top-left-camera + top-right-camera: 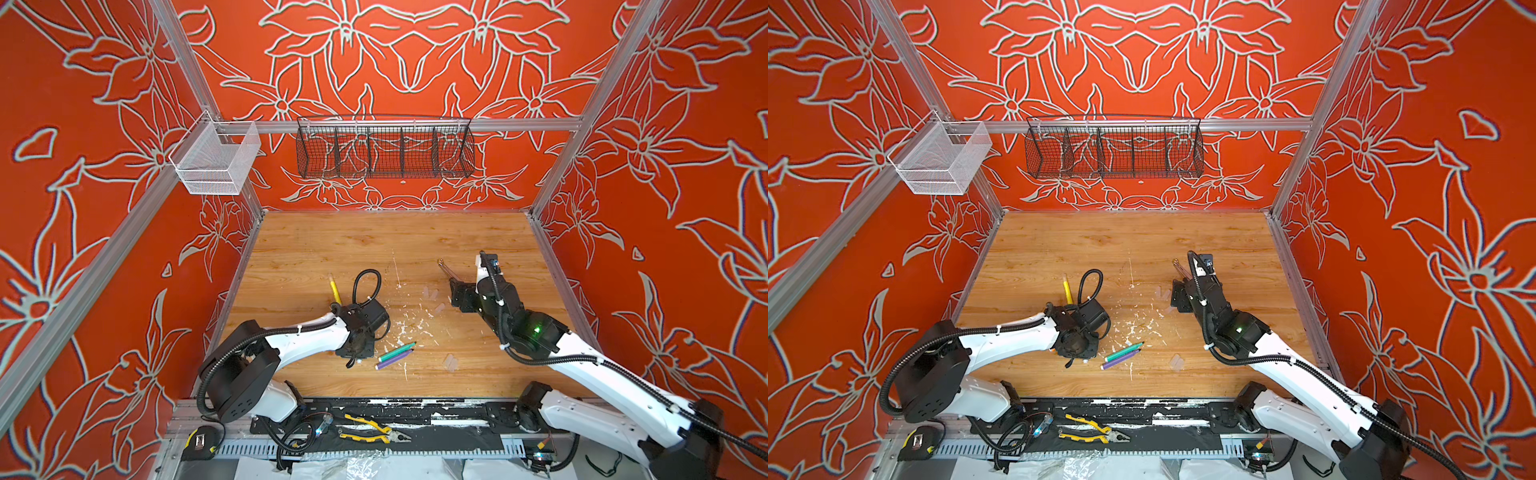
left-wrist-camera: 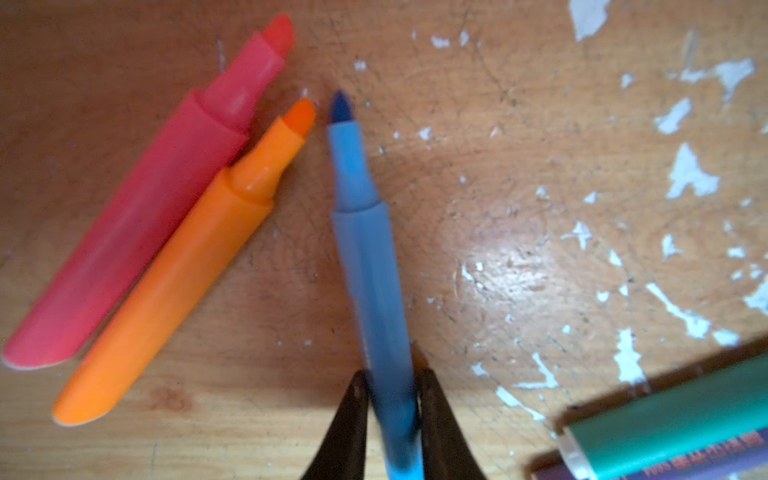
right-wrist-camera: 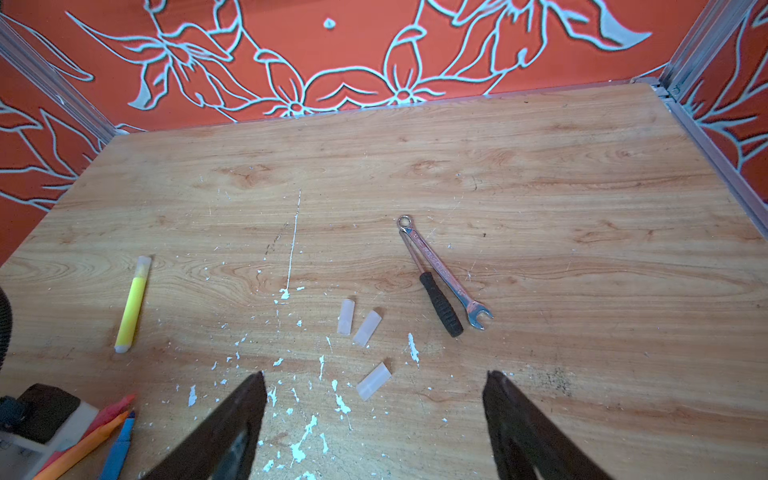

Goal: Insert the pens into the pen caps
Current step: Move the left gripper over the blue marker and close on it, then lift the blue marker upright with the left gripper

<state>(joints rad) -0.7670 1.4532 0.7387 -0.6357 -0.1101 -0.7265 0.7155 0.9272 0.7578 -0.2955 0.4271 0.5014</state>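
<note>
Obs: left gripper (image 2: 391,374) clamped on the tail of the blue pen (image 2: 361,249); this rear grip probably leaves the nib end free for capping. The pen's long axis runs straight out from the jaws, nib pointing away. Whether it rests on the table (image 2: 540,166) is unclear. The right gripper (image 3: 377,374) is spread wide and empty, with a pen cap (image 3: 374,387) on the table well below its fingertips.

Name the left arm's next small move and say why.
Probably lift the blue pen a little, straight up. The left tool has its fingers against both sides of the barrel. The pen's tip is bare, and the pink pen and orange pen lie close beside it. The right tool stands open well above a clear cap.
</note>
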